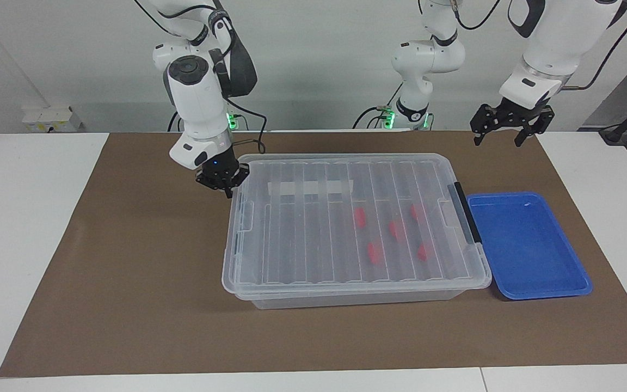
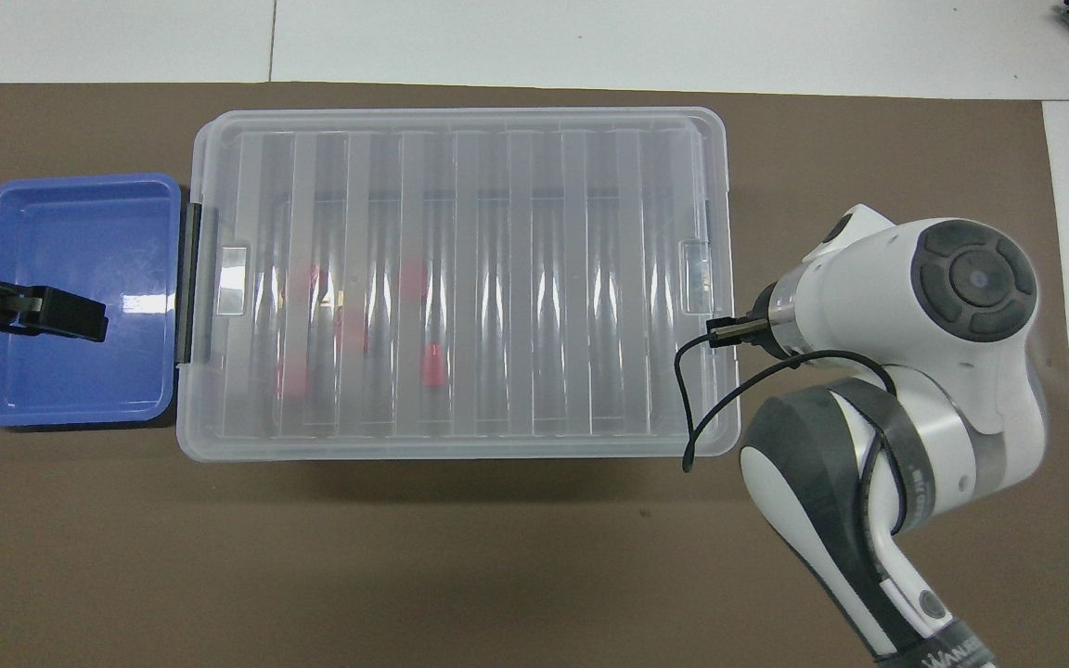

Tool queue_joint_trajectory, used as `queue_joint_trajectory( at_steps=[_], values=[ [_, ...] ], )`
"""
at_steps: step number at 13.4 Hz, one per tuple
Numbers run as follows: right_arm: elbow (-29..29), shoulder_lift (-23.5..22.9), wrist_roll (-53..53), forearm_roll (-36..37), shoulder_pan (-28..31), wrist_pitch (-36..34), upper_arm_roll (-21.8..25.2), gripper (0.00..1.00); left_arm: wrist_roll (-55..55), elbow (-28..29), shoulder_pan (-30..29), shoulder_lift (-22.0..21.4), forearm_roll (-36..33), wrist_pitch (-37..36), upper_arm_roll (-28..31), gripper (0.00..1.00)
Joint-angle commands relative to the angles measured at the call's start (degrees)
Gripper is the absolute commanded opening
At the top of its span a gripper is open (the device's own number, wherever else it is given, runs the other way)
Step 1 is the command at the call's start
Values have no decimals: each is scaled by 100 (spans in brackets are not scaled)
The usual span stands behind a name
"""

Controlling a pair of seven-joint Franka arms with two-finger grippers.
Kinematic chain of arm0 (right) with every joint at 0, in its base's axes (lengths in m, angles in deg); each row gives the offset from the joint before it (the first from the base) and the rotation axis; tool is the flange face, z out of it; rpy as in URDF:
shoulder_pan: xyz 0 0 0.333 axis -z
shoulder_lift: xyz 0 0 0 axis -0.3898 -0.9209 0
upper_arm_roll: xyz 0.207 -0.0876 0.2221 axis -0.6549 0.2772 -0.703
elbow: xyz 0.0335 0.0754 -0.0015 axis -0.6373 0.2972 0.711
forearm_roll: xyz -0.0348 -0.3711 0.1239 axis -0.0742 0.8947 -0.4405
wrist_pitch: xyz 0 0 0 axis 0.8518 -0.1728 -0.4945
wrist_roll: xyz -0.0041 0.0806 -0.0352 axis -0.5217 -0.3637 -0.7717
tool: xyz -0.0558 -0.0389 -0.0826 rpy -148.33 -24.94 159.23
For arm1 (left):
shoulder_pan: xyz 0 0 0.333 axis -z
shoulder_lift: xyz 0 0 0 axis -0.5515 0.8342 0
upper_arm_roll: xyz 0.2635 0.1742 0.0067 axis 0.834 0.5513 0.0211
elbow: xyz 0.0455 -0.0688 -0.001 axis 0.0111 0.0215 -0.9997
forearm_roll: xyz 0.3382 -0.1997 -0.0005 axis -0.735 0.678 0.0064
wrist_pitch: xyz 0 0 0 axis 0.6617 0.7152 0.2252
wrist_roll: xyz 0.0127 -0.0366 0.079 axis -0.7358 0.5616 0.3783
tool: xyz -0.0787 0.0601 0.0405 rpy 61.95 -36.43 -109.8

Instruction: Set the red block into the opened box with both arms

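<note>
The clear box has its ribbed lid lying flat on it, edges nearly lined up. Several red blocks show through the lid, lying inside toward the black handle end. My right gripper is shut, low at the lid's end edge toward the right arm's end; in the overhead view part of it shows past the wrist. My left gripper hangs open in the air by the blue tray, holding nothing; one of its fingers shows over the tray.
The blue tray sits against the box's handle end and holds nothing. A brown mat covers the table under everything. A white tape strip shows through the lid. A black cable loops from the right wrist over the box corner.
</note>
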Motion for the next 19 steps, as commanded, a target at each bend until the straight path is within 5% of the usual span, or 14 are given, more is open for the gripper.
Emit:
queue_joint_trajectory(
  at_steps=[1, 11, 12, 13, 14, 19],
  values=[
    [110, 137, 46, -128, -17, 45, -36, 0, -25, -294, 58, 122, 55, -163, 92, 100],
    [31, 699, 81, -128, 764, -692, 25, 0, -7, -179, -30, -54, 38, -145, 66, 100],
    [-39, 770, 73, -128, 852, -850, 43, 25, -7, -188, -48, -54, 38, -154, 66, 100],
    [-126, 831, 73, -119, 984, -1060, 51, 91, -7, -179, -57, -54, 38, -154, 66, 100],
    [-258, 893, 55, -93, 1124, -1280, 43, 100, -7, -179, -48, -54, 38, -154, 66, 100],
    [-1320, 605, 55, 118, 1319, -2151, 51, 100, -7, -179, -57, -54, 38, -154, 66, 100]
  ],
)
